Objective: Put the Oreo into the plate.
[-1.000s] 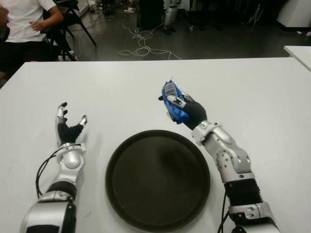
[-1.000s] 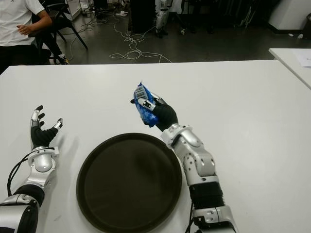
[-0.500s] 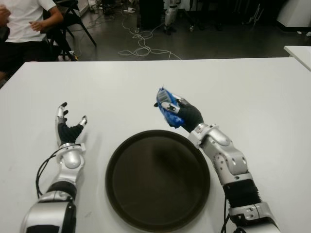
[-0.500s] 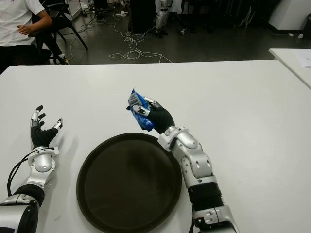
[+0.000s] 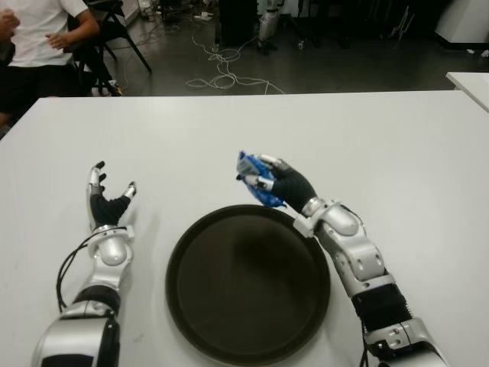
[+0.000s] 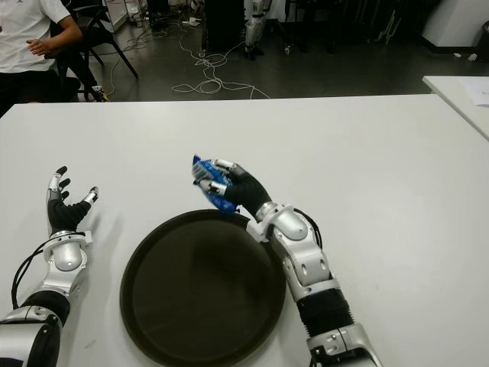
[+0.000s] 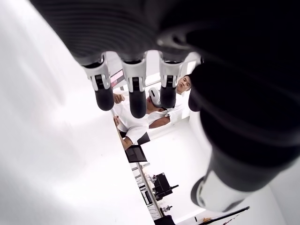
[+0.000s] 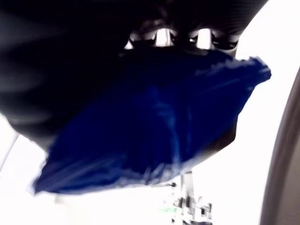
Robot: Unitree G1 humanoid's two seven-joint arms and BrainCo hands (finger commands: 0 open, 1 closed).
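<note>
Right robot hand [image 5: 276,183] grasps the blue Oreo pack [image 5: 254,183] above the plate's [image 5: 248,283] far rim, its long axis slanting toward the plate.

No readable text, label, brand or number on anything in view.

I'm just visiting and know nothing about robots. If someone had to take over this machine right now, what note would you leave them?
Right hand: fingers closed around the blue Oreo pack, held above the white table just beyond the far rim of the dark round plate.
Left hand: idle, fingers spread and holding nothing, showing to the left of the plate.
Done: the pack is picked up and brought near the plate.
Left: carry it over the plate, lower it, open the fingers. The plate holds nothing yet.
A person sits past the table's far left corner.
</note>
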